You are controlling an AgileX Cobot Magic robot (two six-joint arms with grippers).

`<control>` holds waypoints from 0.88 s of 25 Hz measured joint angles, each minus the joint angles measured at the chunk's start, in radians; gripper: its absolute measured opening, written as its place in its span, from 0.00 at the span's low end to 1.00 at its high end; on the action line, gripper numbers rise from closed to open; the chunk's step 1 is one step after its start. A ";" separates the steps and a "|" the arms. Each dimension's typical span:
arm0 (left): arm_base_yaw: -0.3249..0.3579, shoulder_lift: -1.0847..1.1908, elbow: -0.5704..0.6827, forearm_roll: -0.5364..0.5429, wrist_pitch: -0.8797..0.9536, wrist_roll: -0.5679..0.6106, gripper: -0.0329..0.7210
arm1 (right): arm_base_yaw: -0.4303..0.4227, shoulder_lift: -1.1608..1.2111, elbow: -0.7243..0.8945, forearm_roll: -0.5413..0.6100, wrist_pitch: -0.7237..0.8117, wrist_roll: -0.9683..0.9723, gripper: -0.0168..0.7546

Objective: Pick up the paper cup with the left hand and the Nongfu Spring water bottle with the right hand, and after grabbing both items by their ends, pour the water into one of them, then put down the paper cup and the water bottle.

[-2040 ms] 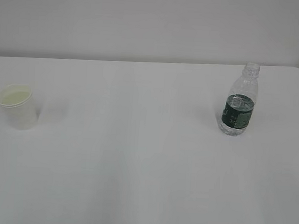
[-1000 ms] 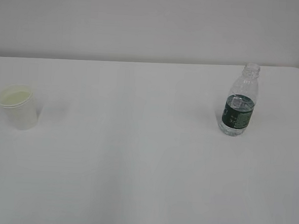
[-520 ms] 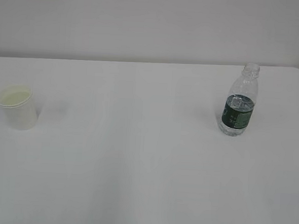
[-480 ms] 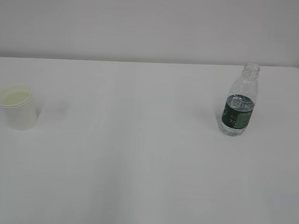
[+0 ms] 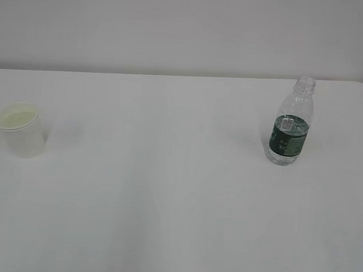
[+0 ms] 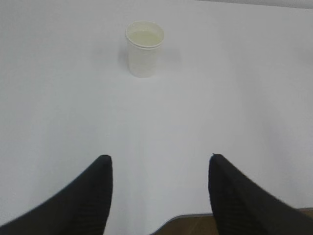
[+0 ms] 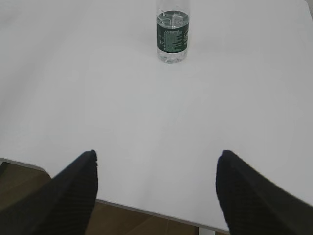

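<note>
Both claws wide open and empty over near table edge [image 6: 205,98]: left gripper [image 6: 160,169] well short of upright paper cup [image 6: 144,48], right gripper [image 7: 156,166] well short of standing Nongfu Spring water bottle [image 7: 172,36].

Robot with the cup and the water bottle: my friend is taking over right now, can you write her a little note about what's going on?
Left end effector: open, empty, back near the table's front edge, with the paper cup ahead of it.
Right end effector: open, empty, also near the front edge, facing the Nongfu Spring water bottle.
Cup stands upright at the table's left side; bottle stands upright on the right, uncapped, water in its lower part.
Done: nothing lifted or poured, by how things stand.
Left: grasp cup with the left, bottle with the right, pour, then set both down.
</note>
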 joint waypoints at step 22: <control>0.000 0.000 0.000 0.000 -0.008 0.000 0.63 | 0.000 0.000 0.000 -0.002 0.000 0.000 0.76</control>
